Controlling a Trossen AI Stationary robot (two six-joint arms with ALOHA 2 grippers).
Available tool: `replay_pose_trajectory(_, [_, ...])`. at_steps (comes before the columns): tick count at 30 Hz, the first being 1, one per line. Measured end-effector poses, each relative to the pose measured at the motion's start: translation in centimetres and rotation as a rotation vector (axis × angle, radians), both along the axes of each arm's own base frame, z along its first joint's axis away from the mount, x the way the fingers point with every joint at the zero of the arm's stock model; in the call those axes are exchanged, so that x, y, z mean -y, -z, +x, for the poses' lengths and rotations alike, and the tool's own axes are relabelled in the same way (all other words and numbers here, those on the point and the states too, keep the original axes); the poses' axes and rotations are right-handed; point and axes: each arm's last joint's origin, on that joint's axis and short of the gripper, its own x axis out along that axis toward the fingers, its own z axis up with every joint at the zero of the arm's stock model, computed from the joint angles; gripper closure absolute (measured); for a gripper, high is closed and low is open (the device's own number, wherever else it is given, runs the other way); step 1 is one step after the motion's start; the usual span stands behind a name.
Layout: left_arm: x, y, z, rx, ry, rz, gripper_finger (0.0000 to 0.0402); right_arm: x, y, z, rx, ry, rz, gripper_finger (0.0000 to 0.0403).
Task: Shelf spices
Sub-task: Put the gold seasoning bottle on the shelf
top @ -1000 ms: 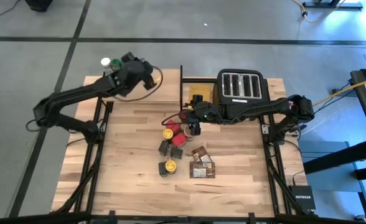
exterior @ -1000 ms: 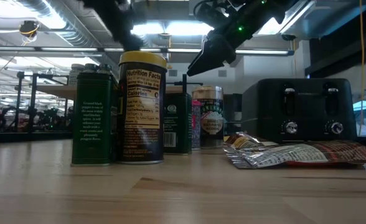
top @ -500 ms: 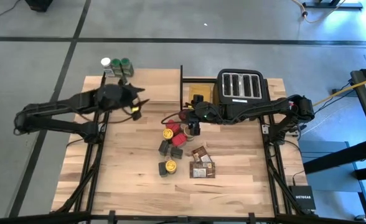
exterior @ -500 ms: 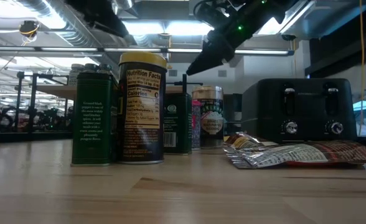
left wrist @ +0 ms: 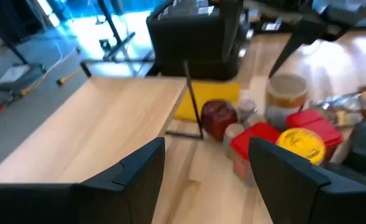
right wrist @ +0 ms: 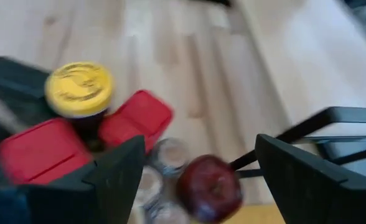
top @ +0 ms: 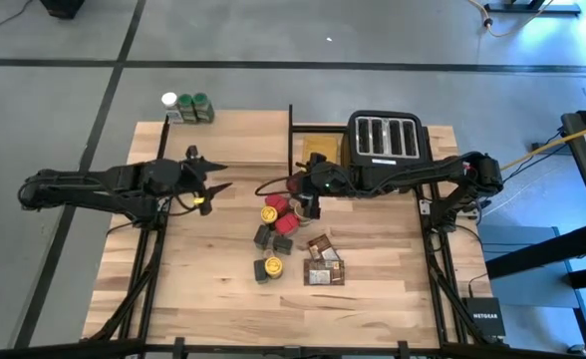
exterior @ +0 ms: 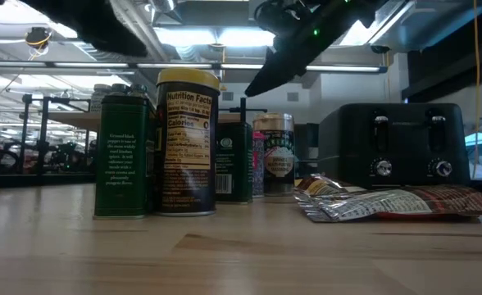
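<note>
Your landmark is the black toaster (top: pixel 387 139). Shelf (top: pixel 235 138): just left of it, three spice jars (top: pixel 187 107) at its far-left corner, the rest bare. Remaining spices (top: pixel 276 231): clustered on the tabletop in front of the toaster, likely awaiting pickup. Right gripper (top: pixel 306 202): fingers spread and empty, above that cluster's nearest jars. Left gripper (top: pixel 213 176): fingers apart, holding nothing, before the shelf, facing the cluster.
</note>
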Motion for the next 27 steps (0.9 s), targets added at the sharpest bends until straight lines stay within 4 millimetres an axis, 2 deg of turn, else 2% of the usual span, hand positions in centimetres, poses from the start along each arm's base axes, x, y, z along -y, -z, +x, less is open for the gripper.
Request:
replay_pose_trajectory(5, [0.2, -0.4, -0.4, 0.03, 0.015, 0.002, 0.0176, -0.5, -2.7, 0.3, -0.045, -0.051, 0.176, 0.0094])
replay_pose_trajectory(10, [0.2, -0.1, -0.4, -0.004, 0.017, 0.005, 0.0176, -1.9, -3.2, 0.1, -0.091, -0.125, 0.24, 0.0094])
replay_pose_trajectory(17, [0.2, -0.4, -0.3, 0.018, 0.029, 0.036, 0.0176, -2.2, -0.9, 0.5, -0.22, -0.115, 0.254, 0.0094])
replay_pose_trajectory(27, [0.2, 0.6, -0.1, 0.004, 0.031, 0.043, 0.0176, -2.1, 1.5, 1.2, -0.313, -0.088, 0.233, 0.0094])
